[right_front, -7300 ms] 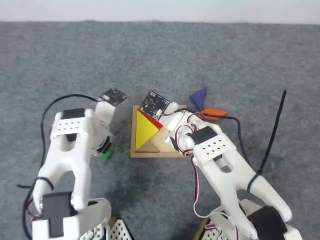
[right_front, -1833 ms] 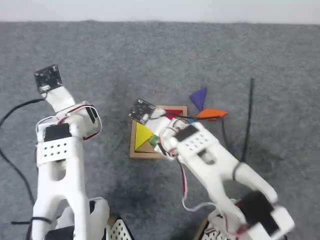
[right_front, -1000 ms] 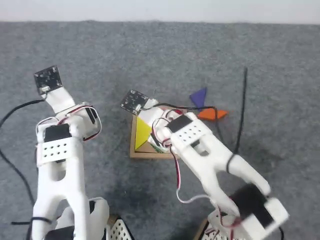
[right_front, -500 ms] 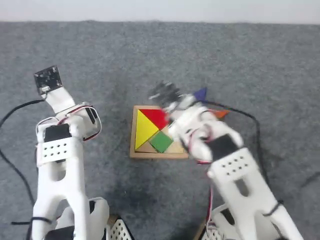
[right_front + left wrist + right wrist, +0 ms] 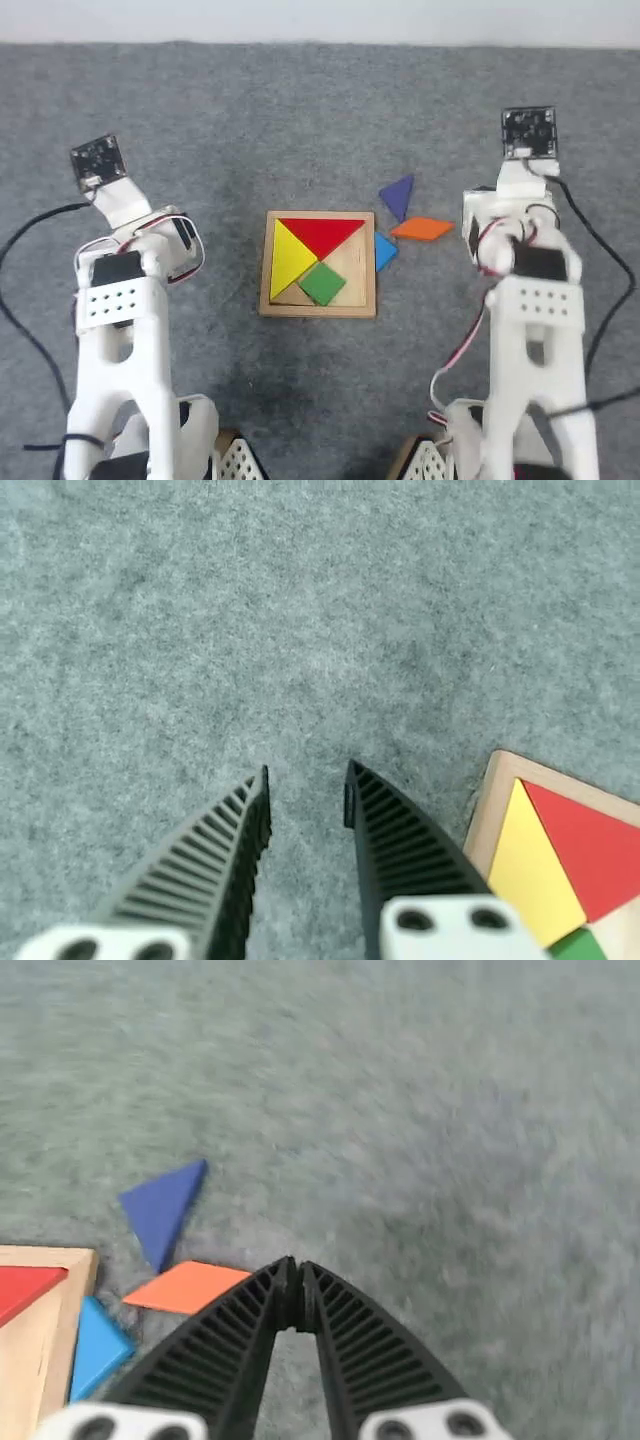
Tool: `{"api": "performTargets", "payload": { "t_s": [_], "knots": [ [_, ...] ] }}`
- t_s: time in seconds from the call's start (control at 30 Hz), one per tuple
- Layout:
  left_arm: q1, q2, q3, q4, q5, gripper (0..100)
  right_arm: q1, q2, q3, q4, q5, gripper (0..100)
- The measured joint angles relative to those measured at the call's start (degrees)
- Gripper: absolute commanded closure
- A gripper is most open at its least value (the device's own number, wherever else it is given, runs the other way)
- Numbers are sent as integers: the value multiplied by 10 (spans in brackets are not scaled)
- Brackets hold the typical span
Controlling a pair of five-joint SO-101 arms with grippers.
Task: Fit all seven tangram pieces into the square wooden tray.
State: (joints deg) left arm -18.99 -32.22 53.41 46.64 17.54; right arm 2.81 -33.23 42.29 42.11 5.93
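The square wooden tray [image 5: 318,311] lies mid-table with a red triangle [image 5: 322,232], a yellow triangle [image 5: 288,260] and a green square [image 5: 322,284] in it. A light blue triangle [image 5: 384,251] touches the tray's right rim from outside. An orange parallelogram [image 5: 420,229] and a dark blue triangle [image 5: 399,195] lie just right of it. My left gripper [image 5: 305,780] is open and empty above carpet left of the tray [image 5: 487,810]. My right gripper [image 5: 295,1265] is shut and empty, above carpet beside the orange parallelogram [image 5: 190,1287] and dark blue triangle [image 5: 160,1205].
Grey carpet covers the whole table. The left arm [image 5: 120,300] stands left of the tray and the right arm [image 5: 530,280] right of the loose pieces. Black cables trail beside both arms. Bare wood [image 5: 355,265] shows in the tray's right half.
The right arm has swung from over the tray back to the right, leaving the green square lying in the tray. The left arm has risen and moved to the left.
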Motion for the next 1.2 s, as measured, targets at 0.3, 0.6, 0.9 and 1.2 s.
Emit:
{"api": "performTargets", "payload": {
  "t_s": [0.3, 0.6, 0.9, 1.2],
  "knots": [
    [0, 0, 0, 0, 0, 873, -12, 122, -111, 96, 29, 662],
    [0, 0, 0, 0, 0, 873, -127, 122, -115, 124, 97, 954],
    [0, 0, 0, 0, 0, 873, -255, 125, -76, 128, 193, 964],
    [0, 0, 0, 0, 0, 873, -358, 193, -48, 128, 253, 965]
  ]
}}
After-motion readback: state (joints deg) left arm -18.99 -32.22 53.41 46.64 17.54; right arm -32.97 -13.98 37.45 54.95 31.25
